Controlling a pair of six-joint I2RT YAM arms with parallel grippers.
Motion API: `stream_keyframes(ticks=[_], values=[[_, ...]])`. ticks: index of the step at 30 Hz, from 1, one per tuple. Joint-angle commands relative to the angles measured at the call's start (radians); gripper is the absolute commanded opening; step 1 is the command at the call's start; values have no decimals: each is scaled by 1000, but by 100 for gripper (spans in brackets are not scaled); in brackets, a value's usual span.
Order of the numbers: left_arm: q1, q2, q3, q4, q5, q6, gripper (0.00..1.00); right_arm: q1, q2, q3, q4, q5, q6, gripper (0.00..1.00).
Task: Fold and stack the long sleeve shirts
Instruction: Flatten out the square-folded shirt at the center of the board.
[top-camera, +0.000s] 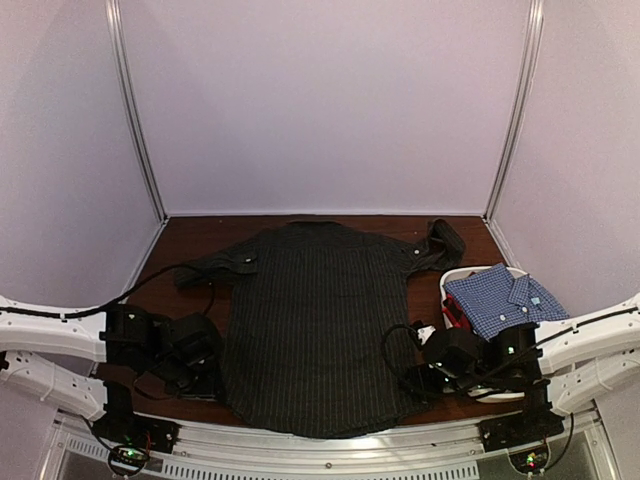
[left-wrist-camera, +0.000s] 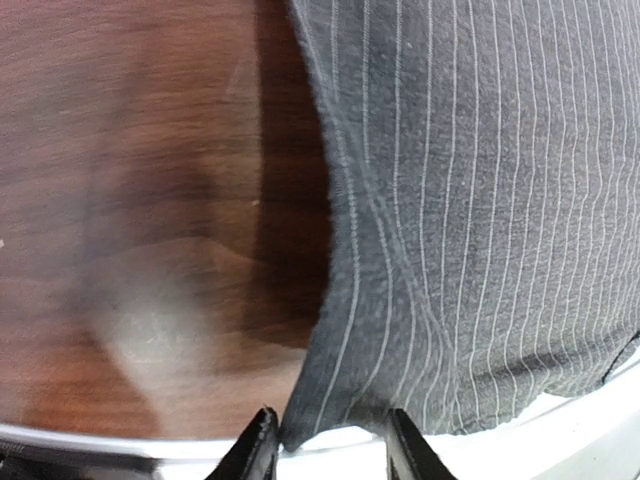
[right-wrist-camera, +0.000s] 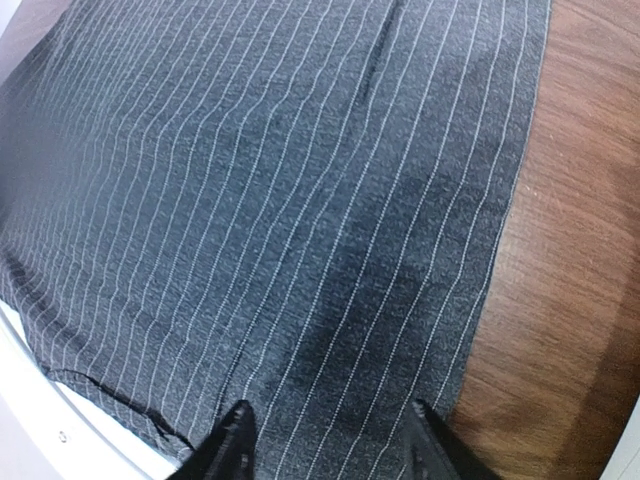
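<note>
The black pinstriped shirt (top-camera: 315, 325) lies spread flat, back up, in the middle of the brown table, sleeves out to both sides. My left gripper (top-camera: 207, 378) is open at its lower left hem corner; in the left wrist view the corner (left-wrist-camera: 330, 400) sits between the fingertips (left-wrist-camera: 255, 445). My right gripper (top-camera: 415, 385) is open over the lower right hem; the striped cloth (right-wrist-camera: 300, 250) fills the right wrist view. A folded blue-white check shirt (top-camera: 503, 298) lies on a red-and-dark shirt (top-camera: 452, 314) in the tub at the right.
A white plastic tub (top-camera: 449, 281) stands at the right of the table. The table's near metal edge (top-camera: 330, 448) runs just below the shirt hem. Pale booth walls enclose the table on three sides.
</note>
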Motion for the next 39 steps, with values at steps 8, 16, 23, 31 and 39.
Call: stream_keyframes(ticks=[8,16,23,31,39], values=[[-1,-116,107,-240,-45,-44,34,25,53,30,3,-15,1,33],[8,-19,186,-59,-62,58,36,29,164,72,36,-43,-24,26],[70,187,188,145,18,210,36,53,194,20,48,-61,20,26],[86,172,-88,263,189,130,30,69,154,-61,3,-71,86,29],[86,135,-32,161,161,110,30,70,147,71,-110,-38,44,35]])
